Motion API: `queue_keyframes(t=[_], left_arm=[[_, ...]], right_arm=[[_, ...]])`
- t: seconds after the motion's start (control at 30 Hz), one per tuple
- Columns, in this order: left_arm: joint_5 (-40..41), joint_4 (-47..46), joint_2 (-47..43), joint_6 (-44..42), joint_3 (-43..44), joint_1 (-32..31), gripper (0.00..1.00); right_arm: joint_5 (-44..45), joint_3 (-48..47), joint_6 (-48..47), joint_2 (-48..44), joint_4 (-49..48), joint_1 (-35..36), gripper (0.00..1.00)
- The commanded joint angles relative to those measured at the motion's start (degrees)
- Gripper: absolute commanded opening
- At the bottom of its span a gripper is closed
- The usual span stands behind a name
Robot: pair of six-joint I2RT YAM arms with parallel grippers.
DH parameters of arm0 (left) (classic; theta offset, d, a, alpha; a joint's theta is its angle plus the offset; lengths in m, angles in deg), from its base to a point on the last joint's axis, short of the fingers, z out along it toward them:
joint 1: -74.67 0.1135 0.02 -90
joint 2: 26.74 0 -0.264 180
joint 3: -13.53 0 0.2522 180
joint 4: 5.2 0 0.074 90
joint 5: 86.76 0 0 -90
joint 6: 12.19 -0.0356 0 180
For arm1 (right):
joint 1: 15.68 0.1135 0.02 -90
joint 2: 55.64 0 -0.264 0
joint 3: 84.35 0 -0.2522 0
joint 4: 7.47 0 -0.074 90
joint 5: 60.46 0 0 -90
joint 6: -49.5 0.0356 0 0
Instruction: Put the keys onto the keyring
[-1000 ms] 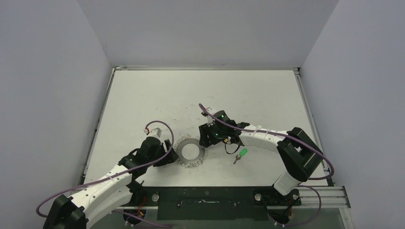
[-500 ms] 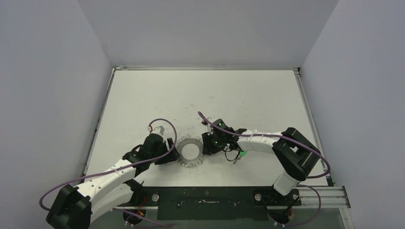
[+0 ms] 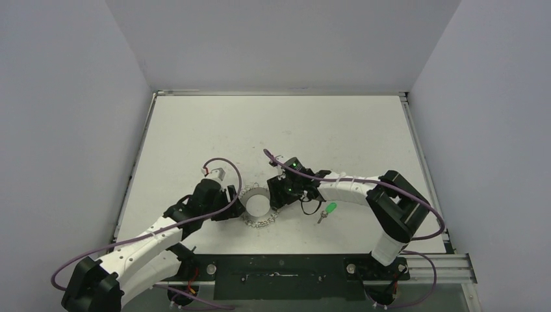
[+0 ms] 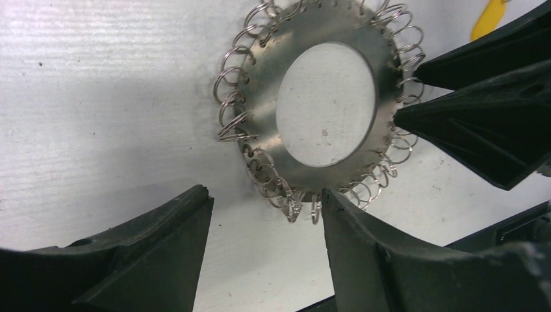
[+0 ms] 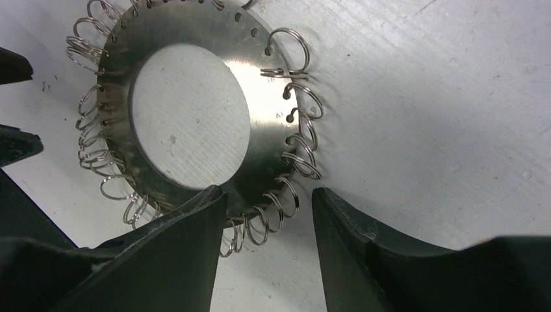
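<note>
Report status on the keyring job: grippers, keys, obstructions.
Both open: left gripper and right gripper straddle opposite rims of the keyring, which lies flat. Green key loose beside the right arm, not threaded. No obstruction seen.

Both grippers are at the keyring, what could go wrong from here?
The right gripper stands open astride the keyring rim; closing could snag or bend its wire loops. The left gripper, also open, faces it across the ring, so the fingers could collide or shove the ring along the table.
</note>
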Motion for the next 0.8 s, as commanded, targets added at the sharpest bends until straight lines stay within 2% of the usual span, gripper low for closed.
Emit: queue_keyframes(t=[0.0, 0.27, 0.53, 0.63, 0.77], left_arm=[[-0.97, 0.04, -0.62, -2.29, 4.59, 0.1, 0.6], [0.1, 0.85, 1.2, -2.78, 5.66, -0.08, 0.56], [2.01, 1.08, 1.35, -2.6, 5.31, -0.08, 0.56], [2.16, 1.35, 0.99, -2.83, 5.3, -0.08, 0.56], [2.56, 1.83, 0.28, -2.84, 4.92, -0.02, 0.55]], right_arm=[[3.1, -1.05, -1.51, -4.42, 3.25, -0.02, 0.52], [1.95, -0.2, 1.99, -7.42, 4.86, 0.77, 0.5], [1.24, 3.08, 6.95, -2.45, 0.76, 0.77, 0.44], [1.25, 1.42, 5.89, -0.26, 0.46, 0.7, 0.36], [2.4, -3.03, 2.82, 2.92, 1.5, 0.15, 0.19]])
